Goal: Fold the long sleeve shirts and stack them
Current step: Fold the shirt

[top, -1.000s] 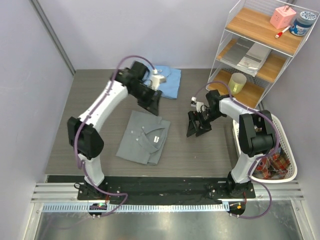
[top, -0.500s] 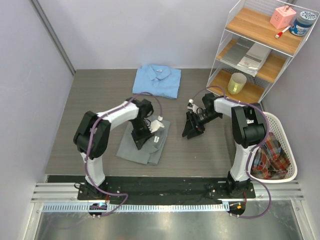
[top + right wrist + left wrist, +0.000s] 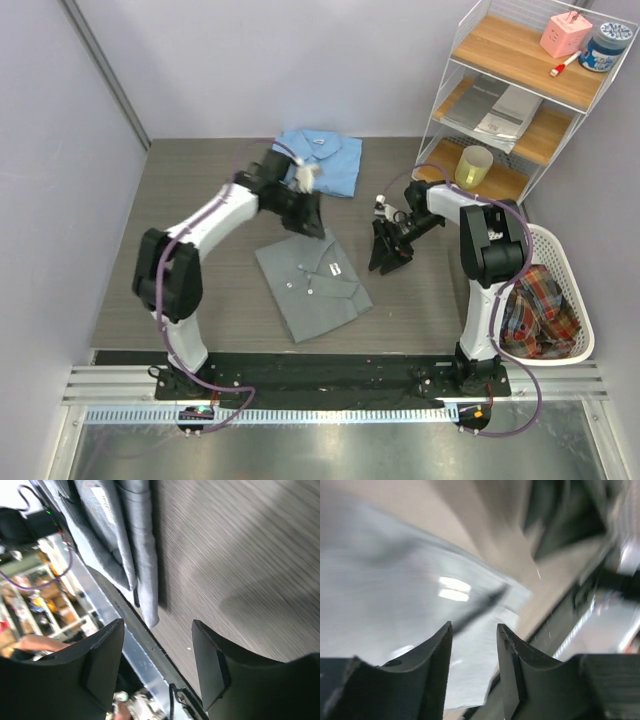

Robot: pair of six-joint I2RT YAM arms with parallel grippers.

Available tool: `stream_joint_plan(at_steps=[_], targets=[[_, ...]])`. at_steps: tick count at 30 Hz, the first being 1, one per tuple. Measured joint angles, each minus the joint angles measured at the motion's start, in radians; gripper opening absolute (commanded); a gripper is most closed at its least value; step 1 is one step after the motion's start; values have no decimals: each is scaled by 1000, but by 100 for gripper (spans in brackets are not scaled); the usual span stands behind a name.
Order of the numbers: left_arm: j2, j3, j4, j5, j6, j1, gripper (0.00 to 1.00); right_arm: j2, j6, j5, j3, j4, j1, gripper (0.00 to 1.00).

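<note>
Two folded shirts from above: the grey shirt (image 3: 315, 285) lies askew on the worktop (image 3: 200, 180), its far corner right under the left gripper (image 3: 308, 213), and the light blue shirt (image 3: 335, 165) sits just beyond that gripper, apart from the grey one. The right gripper (image 3: 383, 255) hangs beside the grey shirt's right edge, not touching it. So both are folded but not yet stacked, I'd say.

Left wrist view is badly blurred. The jaws stand with a narrow gap, and grey cloth fills the space below them, with nothing visibly pinched.

Right wrist view shows the jaws spread wide and empty, with the grey shirt's folded edge lying ahead and to one side.

The danger from here is lifting the grey shirt by one corner only. The layers could slide open and undo the fold, and dragging it could ruck the blue one.
</note>
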Motion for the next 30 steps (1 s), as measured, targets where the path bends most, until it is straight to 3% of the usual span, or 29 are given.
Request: stream_joint_plan(at_steps=[5,7,8,9,11,14,24,30], targets=[[-119,-5,13,-33,-26,283,46,21,-12,42,52,-9,97,66],[-125,-4,-17,-42,2,362,47,41,-20,64,67,-10,142,62],[-119,-5,-39,-45,19,391,47,52,-27,77,70,-10,164,56],[-113,-5,-62,-45,33,416,46,63,-34,91,72,-13,185,38],[-104,-19,-97,-37,64,458,44,88,-53,116,73,-23,214,14],[-102,-50,-153,-1,126,505,43,138,-73,163,92,-52,234,2],[-105,-129,-324,134,462,508,36,285,-237,342,424,-256,191,1],[-119,-173,-404,179,680,505,36,238,-487,490,422,-234,277,1]])
